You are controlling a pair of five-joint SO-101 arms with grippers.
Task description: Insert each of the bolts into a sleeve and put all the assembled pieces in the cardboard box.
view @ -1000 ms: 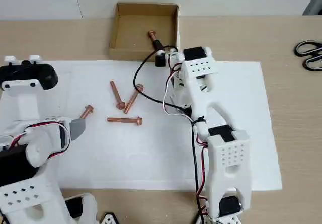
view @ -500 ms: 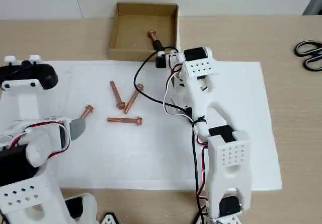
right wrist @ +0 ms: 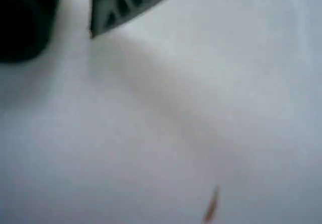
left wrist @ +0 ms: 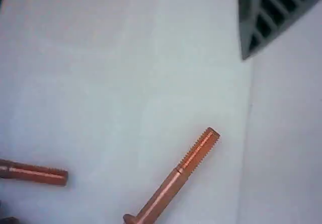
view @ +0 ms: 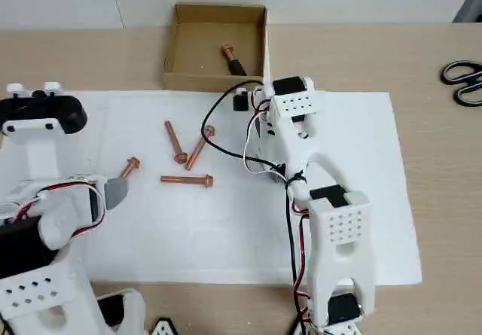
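Where the white sheet [view: 188, 229] ends toward the far side of the table [view: 90, 56], the cardboard box [view: 172, 45] stands open.

- Box contents: one assembled piece [view: 233, 60], a copper bolt head with a dark sleeve, lying at a slant near the box's right wall.
- Loose bolts on the sheet, four in all. First bolt [view: 175, 141] and second bolt [view: 199, 147] lie close at one end and spread at the other, in a V. Third bolt [view: 186, 179] lies crosswise just beside the V's narrow end. Fourth bolt [view: 129, 167] lies tilted, apart from the others on the left arm's side.
- Left gripper [view: 114, 190]: low over the sheet, near the fourth bolt and not touching it. Open or closed: cannot tell. Its wrist view has one bolt with the threaded tip clear [left wrist: 176, 178] and the end of another [left wrist: 32, 172], both flat on the sheet.
- Right gripper [view: 260, 102]: above the sheet's far edge, just beside the near right corner of the box. Open or closed: cannot tell. Its wrist view has a blurred copper streak [right wrist: 211, 204] on the sheet; I cannot tell what it is.
- Scissors [view: 463, 81] lie on bare table, well apart on the right.
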